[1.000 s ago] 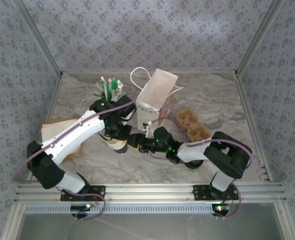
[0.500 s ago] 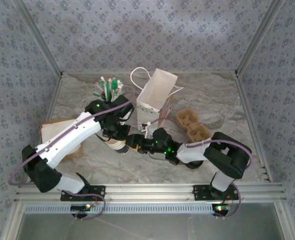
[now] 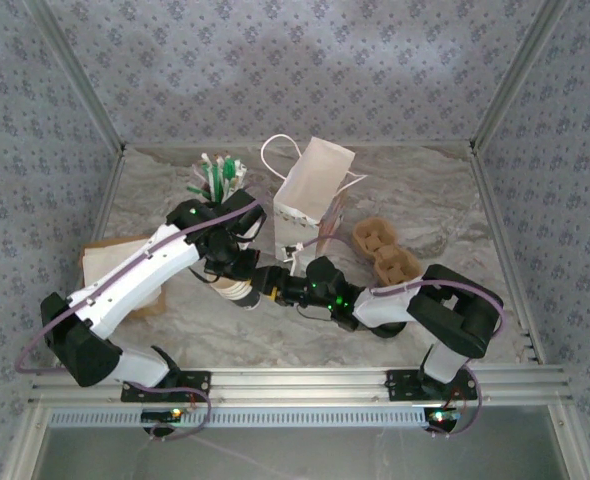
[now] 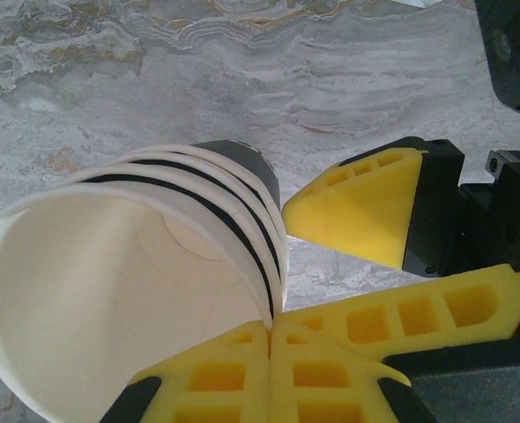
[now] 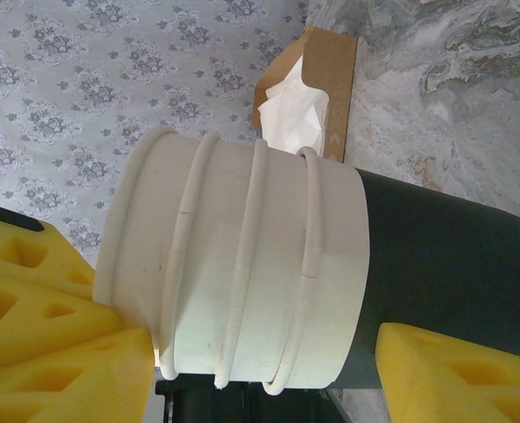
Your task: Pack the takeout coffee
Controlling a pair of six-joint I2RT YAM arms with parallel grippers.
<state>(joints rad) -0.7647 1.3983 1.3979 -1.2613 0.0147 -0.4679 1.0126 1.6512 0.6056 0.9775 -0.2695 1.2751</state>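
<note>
The takeout coffee is out of view. A stack of lidless cream paper cups (image 3: 237, 290) (image 4: 110, 291) (image 5: 242, 264) sits nested in a dark sleeve (image 5: 436, 264) on the marble. My left gripper (image 3: 230, 272) (image 4: 271, 328) is shut, pinching the rim of the topmost cup. My right gripper (image 3: 258, 283) (image 5: 269, 352) reaches in from the right and stands open, both yellow fingers on the same side of the stack. In the left wrist view its fingers (image 4: 357, 207) reach right up to the cups. The white paper bag (image 3: 310, 190) stands upright behind the stack.
A brown cardboard cup carrier (image 3: 385, 250) lies right of the bag. A bunch of green and white straws (image 3: 217, 175) stands at the back left. A brown napkin box (image 3: 115, 262) (image 5: 317, 79) lies at the left, under the left arm. Patterned walls close three sides.
The left arm's elbow has drifted left and down. Both grippers stay at the cup stack.
</note>
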